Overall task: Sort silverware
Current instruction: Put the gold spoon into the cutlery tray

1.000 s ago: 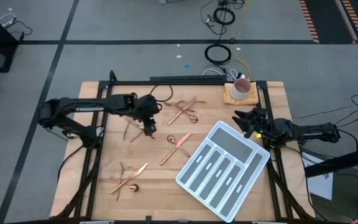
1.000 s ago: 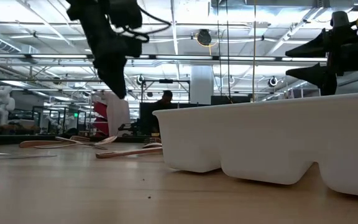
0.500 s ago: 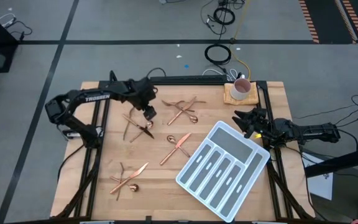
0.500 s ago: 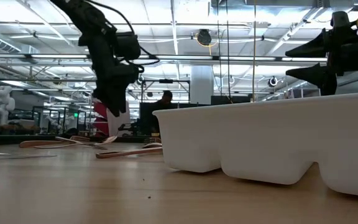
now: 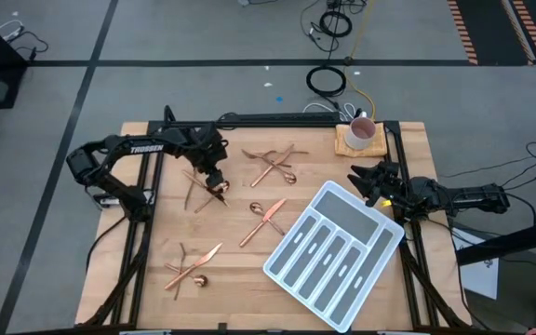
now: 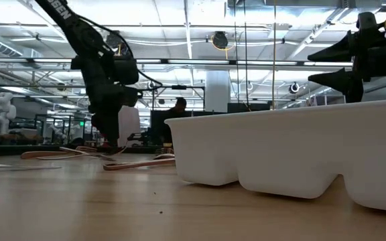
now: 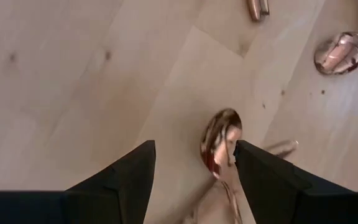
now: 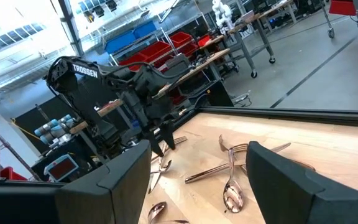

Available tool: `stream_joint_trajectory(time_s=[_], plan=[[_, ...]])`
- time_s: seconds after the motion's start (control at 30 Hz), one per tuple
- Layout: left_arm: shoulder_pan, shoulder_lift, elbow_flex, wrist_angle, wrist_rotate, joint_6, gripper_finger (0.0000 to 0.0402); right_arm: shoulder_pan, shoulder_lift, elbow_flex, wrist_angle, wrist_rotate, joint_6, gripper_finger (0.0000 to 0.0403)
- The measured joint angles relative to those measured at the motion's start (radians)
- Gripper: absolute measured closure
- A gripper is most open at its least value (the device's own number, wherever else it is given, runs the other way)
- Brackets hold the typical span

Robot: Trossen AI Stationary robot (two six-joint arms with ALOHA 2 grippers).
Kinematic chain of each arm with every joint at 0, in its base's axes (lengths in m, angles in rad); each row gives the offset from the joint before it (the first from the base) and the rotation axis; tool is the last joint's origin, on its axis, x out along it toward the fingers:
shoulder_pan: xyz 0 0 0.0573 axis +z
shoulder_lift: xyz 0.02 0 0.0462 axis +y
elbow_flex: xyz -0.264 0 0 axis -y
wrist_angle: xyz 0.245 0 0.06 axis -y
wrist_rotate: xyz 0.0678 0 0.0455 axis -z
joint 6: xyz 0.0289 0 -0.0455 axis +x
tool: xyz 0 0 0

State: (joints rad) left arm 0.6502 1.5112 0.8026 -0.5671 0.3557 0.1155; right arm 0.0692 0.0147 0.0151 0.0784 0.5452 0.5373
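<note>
Lowered since a second ago, the left gripper (image 5: pixel 217 180) now hangs with fingers apart just above a spoon (image 7: pixel 221 140) in the far-left silverware cluster (image 5: pixel 205 192). Right gripper (image 5: pixel 359 181), fingers apart, waits beside the tray (image 5: pixel 380 244).

We see even, bright light from the ceiling strip lights (image 6: pixel 179 43) in the low view, which throws only soft, short shadows on the wooden table (image 5: pixel 240 270). The copper spoon (image 7: pixel 221 140) mirrors that light with small glints. Close to the lens, the white cutlery tray (image 6: pixel 293 150) looks soft, and the left wrist view's own fingers (image 7: pixel 126 180) are blurred.
</note>
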Motion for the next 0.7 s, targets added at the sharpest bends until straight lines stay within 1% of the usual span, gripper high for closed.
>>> stream_joint_trajectory(time_s=[0.37, 0.63, 0.7], plan=[[-0.003, 0.0, -0.081, 0.198, -0.006, 0.033, 0.0175, 0.0, 0.0, 0.0, 0.0, 0.0, 0.004, 0.0156], [-0.003, 0.0, -0.105, 0.21, 0.008, 0.107, 0.0175, 0.0, 0.0, 0.0, 0.0, 0.001, 0.011, 0.0156], [-0.003, 0.0, -0.112, 0.224, 0.033, 0.11, 0.0175, 0.0, 0.0, 0.0, 0.0, 0.001, 0.011, 0.0156]])
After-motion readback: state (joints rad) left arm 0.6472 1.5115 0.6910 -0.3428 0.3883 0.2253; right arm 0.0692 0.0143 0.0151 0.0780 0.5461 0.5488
